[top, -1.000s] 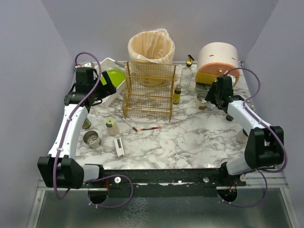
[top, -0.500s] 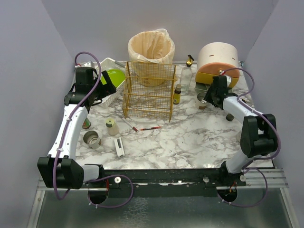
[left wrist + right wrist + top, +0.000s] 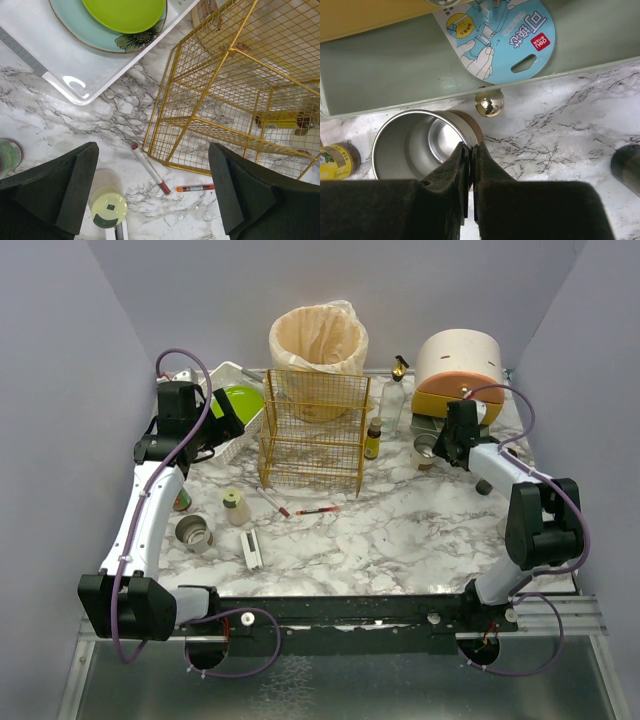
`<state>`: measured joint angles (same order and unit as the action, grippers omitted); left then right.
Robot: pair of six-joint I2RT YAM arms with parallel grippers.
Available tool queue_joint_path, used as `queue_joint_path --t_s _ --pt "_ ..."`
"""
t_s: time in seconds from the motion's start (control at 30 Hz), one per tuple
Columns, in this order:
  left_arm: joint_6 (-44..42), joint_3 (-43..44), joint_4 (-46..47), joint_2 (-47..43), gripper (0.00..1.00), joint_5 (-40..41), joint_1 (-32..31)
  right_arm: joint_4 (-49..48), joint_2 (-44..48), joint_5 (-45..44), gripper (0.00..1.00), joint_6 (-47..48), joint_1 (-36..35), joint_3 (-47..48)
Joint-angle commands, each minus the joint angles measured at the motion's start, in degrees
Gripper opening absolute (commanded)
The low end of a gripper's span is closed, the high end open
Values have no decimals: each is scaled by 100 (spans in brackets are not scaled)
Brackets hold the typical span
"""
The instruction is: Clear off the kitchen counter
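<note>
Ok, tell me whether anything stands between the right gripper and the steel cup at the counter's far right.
Nothing visible does: the right gripper is pinching the steel cup by its rim, fingers nearly together on the wall.

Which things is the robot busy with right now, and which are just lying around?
Busy with: white marble kitchen counter; shiny steel cup, its rim pinched by the right gripper.

Just lying about: gold wire rack; white pen with red ends; small pale-yellow jar; second steel cup, standing alone.
</note>
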<state>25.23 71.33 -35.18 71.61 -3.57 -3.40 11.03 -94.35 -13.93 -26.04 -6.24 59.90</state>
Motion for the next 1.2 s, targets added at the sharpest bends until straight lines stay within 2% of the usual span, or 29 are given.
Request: queue_joint_path --t_s 0.0,0.1,0.4,0.6,0.77,0.87,1.0,1.17 --pt "-37 -41 101 -129 99 -80 -2 -51 117 -130 5 -71 35 -98" --pt "-27 -24 114 -127 99 -82 -4 -31 500 -214 0 -53 32 -205" --pt "81 485 235 -221 99 -227 2 547 2049 81 0 30 35 -301" --pt "570 634 900 -314 99 -1357 4 990 3117 959 0 -165 30 -161" --pt "1219 732 1615 -366 99 -2265 -1 1023 3749 2288 0 -499 34 166" --pt "1750 701 2207 -409 99 -2734 5 613 3880 3237 0 -1027 34 248" --pt "2692 460 3383 -455 99 -3247 -43 -617 3860 4236 0 -2147 29 62" --pt "3662 64 4839 -442 99 -3421 -339 -1978 3460 4783 0 -3193 -27 140"
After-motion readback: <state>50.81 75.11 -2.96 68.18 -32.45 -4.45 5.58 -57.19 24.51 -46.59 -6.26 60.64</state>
